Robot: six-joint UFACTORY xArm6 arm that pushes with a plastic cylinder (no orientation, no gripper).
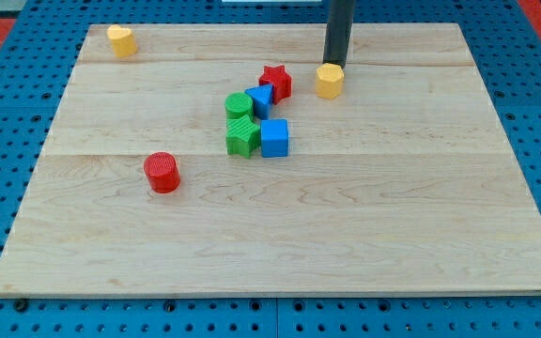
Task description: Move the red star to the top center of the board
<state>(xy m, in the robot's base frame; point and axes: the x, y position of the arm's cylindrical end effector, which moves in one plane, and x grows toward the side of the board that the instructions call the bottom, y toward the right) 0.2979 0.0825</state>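
Observation:
The red star [275,82] lies a little above the board's middle, touching a blue triangular block [261,99] at its lower left. My tip [332,64] is at the view's upper middle, right of the star by a short gap, and sits against the top edge of a yellow hexagonal block [329,81]. The rod rises out of the view's top.
A green cylinder [239,105], a green star-like block [242,136] and a blue cube [274,137] cluster below the red star. A red cylinder [162,172] stands at the left middle. A yellow heart-like block [120,40] sits at the wooden board's [346,225] top left corner.

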